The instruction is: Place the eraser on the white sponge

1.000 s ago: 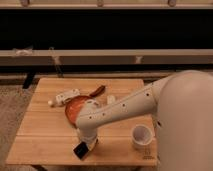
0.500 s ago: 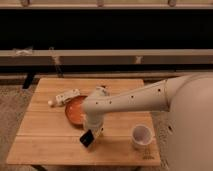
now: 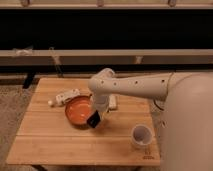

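My gripper (image 3: 94,120) hangs from the white arm over the right rim of the orange bowl (image 3: 76,111), near the middle of the wooden table (image 3: 50,142). It is shut on the eraser (image 3: 92,121), a small flat black block held well above the table. The white sponge (image 3: 113,102) lies just right of the arm's wrist, behind and to the right of the gripper, and the arm partly hides it.
A long white knobbed object (image 3: 62,96) lies at the back left of the table. A white cup (image 3: 141,135) stands at the front right. My white arm and body fill the right side. The dark red-brown utensil is hidden.
My gripper has moved with the eraser from the table's front edge back and to the right, up to the bowl's right rim, closer to the white sponge.
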`<state>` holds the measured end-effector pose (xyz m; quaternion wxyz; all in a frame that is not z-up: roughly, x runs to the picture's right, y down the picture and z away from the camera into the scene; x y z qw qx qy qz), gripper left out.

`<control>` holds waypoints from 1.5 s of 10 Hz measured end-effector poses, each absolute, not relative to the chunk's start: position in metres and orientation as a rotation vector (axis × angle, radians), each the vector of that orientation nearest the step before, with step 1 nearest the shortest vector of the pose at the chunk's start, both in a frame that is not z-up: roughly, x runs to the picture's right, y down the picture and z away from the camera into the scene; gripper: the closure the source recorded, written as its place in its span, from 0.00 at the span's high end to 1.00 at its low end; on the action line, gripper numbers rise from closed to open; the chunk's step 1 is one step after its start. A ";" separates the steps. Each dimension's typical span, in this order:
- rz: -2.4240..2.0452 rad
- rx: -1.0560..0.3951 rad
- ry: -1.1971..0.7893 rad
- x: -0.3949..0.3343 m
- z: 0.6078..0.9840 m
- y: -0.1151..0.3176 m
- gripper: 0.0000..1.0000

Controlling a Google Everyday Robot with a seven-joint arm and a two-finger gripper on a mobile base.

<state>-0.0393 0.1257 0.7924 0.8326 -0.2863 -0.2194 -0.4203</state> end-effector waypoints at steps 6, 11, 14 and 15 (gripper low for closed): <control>-0.882 -0.602 -0.420 -0.005 0.854 0.056 0.00; -0.805 -0.638 -0.378 0.028 0.900 0.054 0.05; -0.768 -0.646 -0.354 0.049 0.908 0.051 0.35; -0.763 -0.648 -0.350 0.051 0.910 0.050 0.45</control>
